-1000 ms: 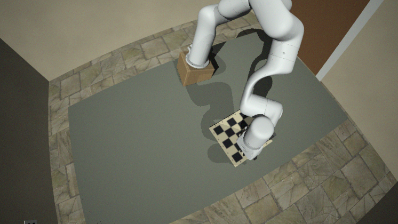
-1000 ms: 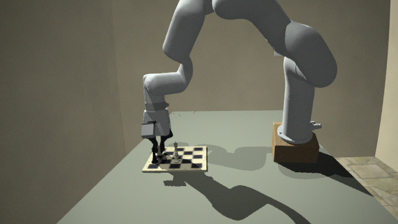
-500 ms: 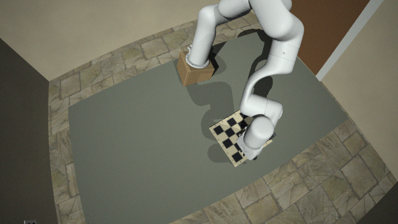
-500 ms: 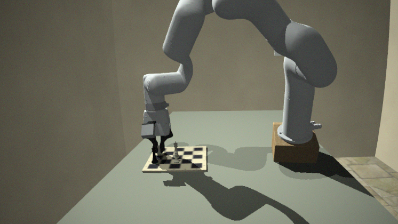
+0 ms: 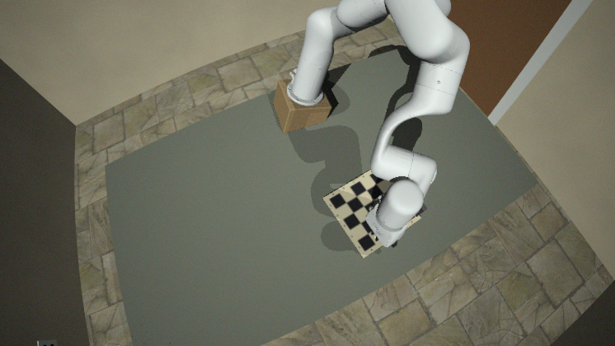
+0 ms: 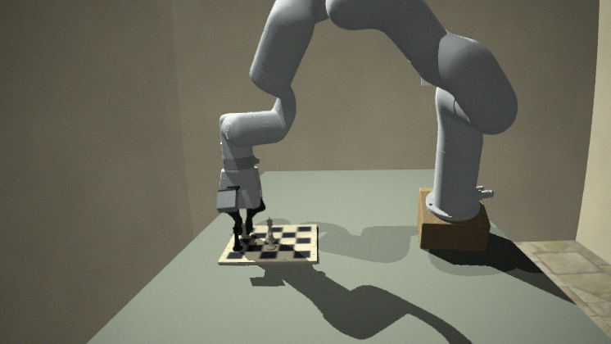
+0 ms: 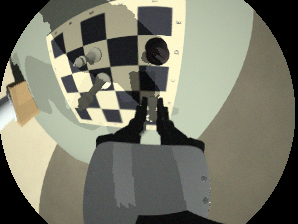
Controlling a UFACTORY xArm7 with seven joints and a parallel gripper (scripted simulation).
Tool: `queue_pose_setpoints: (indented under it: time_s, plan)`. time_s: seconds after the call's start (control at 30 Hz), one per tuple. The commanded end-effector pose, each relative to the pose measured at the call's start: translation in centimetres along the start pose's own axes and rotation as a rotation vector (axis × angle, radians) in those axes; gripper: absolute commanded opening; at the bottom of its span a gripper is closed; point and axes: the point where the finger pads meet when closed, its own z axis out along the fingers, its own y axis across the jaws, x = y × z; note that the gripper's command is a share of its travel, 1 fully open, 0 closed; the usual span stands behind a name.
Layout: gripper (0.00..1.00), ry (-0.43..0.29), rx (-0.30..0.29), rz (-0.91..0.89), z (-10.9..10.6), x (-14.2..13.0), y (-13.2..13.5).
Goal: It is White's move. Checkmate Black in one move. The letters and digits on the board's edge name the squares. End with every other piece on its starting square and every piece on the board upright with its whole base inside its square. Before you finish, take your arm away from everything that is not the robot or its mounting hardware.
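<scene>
A small chessboard [image 5: 366, 212] lies on the grey-green mat; it also shows in the exterior view [image 6: 271, 243] and the wrist view [image 7: 116, 56]. My gripper [image 6: 243, 228] points straight down over the board's left edge and is shut on a small white piece [image 7: 150, 104], held low over the board. I cannot tell whether its base touches the square. A black piece [image 7: 157, 50] [image 6: 236, 242] stands just beyond the fingers, near the board's edge. A tall white piece with a cross [image 6: 269, 233] stands upright mid-board. Three white pieces [image 7: 81, 62] [image 7: 101, 83] show in the wrist view.
The arm's base stands on a brown box [image 5: 302, 109] [image 6: 453, 226] on the mat behind the board. My forearm hides part of the board in the overhead view. Stone floor tiles [image 5: 473, 301] ring the mat.
</scene>
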Motion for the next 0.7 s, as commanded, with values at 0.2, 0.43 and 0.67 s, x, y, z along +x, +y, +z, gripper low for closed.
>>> queue_pose_setpoints:
  time_s: [0.2, 0.43, 0.67]
  plan:
    - [0.15, -0.001, -0.004, 0.0, -0.19, -0.08, 0.16]
    - [0.3, -0.001, -0.004, 0.0, -0.19, -0.08, 0.16]
    - [0.37, -0.001, -0.004, 0.0, -0.19, -0.08, 0.16]
